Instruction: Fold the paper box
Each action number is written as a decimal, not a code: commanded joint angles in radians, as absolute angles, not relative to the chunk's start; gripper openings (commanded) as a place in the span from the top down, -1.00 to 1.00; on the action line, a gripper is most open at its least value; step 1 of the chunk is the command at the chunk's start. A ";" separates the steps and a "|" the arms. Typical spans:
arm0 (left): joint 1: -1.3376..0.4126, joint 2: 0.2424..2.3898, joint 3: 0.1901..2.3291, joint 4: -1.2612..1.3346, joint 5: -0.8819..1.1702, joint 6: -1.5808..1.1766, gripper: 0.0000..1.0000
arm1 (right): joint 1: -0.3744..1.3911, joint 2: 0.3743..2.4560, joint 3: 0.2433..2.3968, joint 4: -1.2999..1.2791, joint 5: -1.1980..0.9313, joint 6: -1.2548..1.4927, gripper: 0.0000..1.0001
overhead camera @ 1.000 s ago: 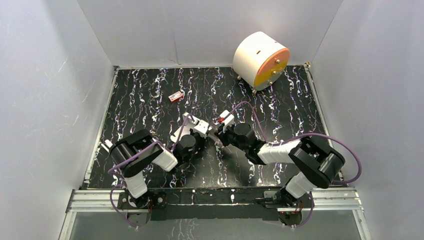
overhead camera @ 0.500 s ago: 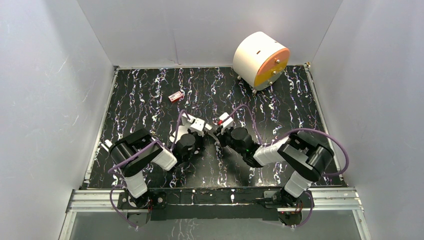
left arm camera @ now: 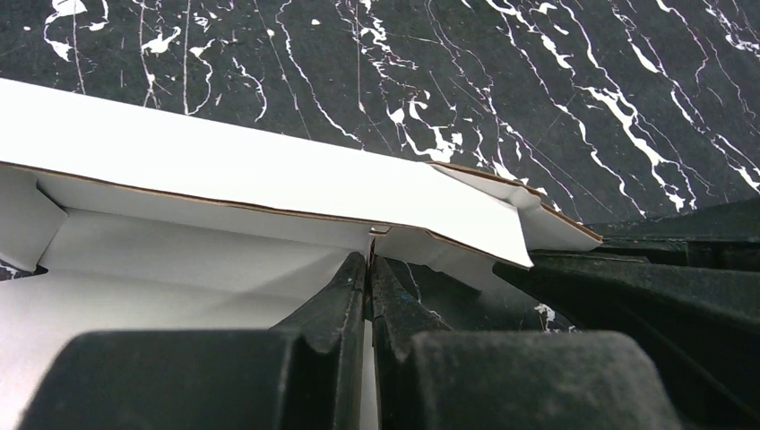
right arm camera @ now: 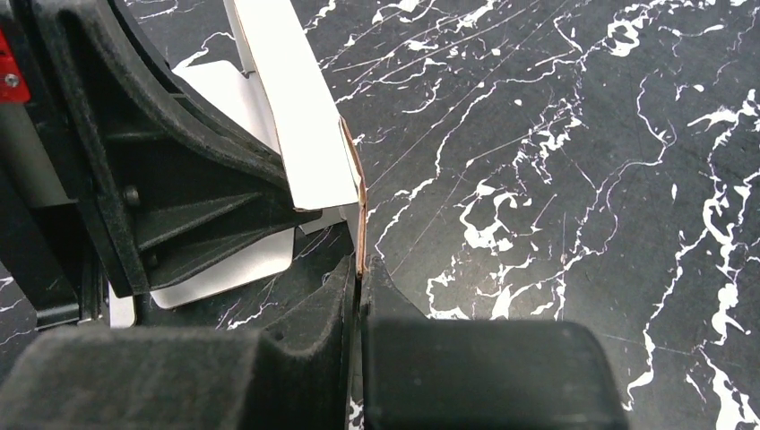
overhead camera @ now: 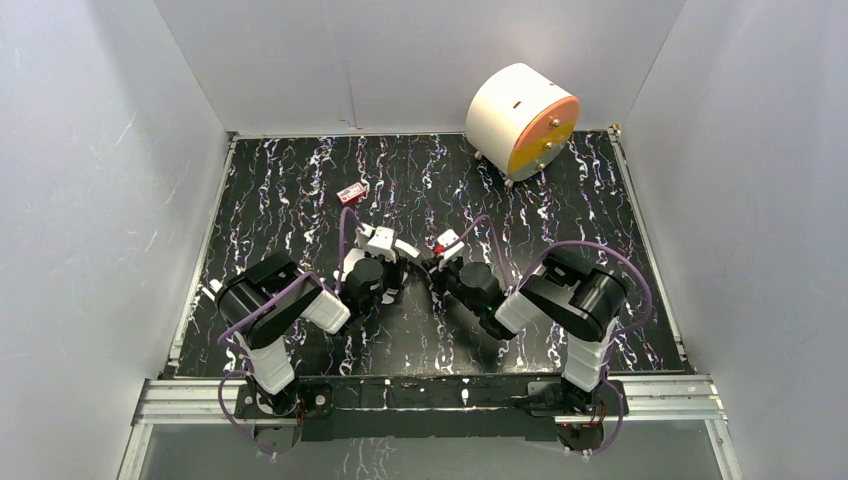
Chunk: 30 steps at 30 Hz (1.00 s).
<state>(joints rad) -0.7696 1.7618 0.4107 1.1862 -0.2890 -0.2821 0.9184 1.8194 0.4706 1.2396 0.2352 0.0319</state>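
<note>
The paper box [left arm camera: 269,179] is a white die-cut cardboard sheet with brown cut edges, partly folded, held between both grippers near the table's middle. In the top view only a small white piece [overhead camera: 407,250] shows between the two wrists. My left gripper [left arm camera: 368,264] is shut on a panel edge of the box, with flaps spreading above it. My right gripper [right arm camera: 358,273] is shut on another thin edge of the box [right arm camera: 305,134], which stands upright in front of it. The left gripper's black body [right arm camera: 152,179] fills the left of the right wrist view.
A big white cylinder with an orange face [overhead camera: 523,120] stands at the back right. A tiny red item [overhead camera: 351,193] lies on the black marbled mat [overhead camera: 300,180] left of centre. White walls enclose the mat on three sides.
Both wrists have barely shifted with the box between them. The right arm's elbow has folded in towards the centre.
</note>
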 commanded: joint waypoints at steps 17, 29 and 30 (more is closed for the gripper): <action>-0.741 1.775 0.433 1.163 -0.206 -0.324 1.00 | 0.877 1.982 0.525 1.529 0.117 -0.035 0.45; -0.735 1.772 0.433 1.160 -0.191 -0.329 1.00 | 0.862 2.033 0.580 1.580 0.084 -0.031 0.62; -0.735 1.772 0.434 1.161 -0.190 -0.331 1.00 | 0.862 2.037 0.582 1.580 0.084 -0.031 0.68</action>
